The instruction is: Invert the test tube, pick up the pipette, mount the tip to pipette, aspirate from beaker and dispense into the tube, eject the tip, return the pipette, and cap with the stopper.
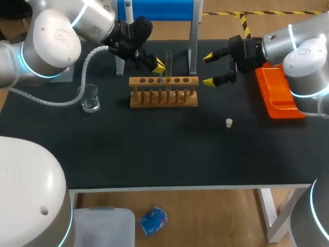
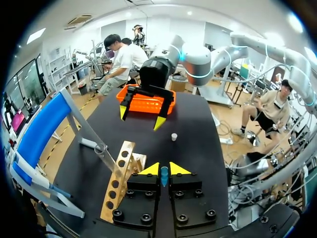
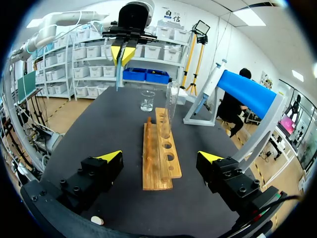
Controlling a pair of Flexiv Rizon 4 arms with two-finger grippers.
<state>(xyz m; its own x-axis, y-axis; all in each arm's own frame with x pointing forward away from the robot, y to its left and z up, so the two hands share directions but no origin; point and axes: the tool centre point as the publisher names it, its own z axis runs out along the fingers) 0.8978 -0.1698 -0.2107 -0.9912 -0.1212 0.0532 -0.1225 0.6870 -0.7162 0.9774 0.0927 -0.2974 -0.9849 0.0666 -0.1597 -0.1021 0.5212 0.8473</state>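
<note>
Clear glass beaker (image 1: 90, 98), standing at the left of the black surface (image 1: 154, 154), well apart from the rack. Left arm's fingers (image 1: 159, 66), yellow-tipped, closed from both sides on a slim blue piece (image 2: 164, 176) that hangs down over the rack's rear edge, just beside the tube; what the piece is cannot be told. Wooden rack (image 1: 163, 98), one row of round holes, lying across the middle of the surface. Test tube (image 1: 168, 63), clear, thin-walled and tall, upright in a middle hole and rising well above the rack. White pipette (image 3: 214, 78), leaning on the blue stand (image 1: 159, 9) behind the rack. Right arm's fingers (image 1: 207, 57), spread wide and holding nothing, just past the rack's right end. Small white stopper (image 1: 229, 122), alone on the surface nearer the front. Orange tray (image 1: 277, 95), at the right edge.
</note>
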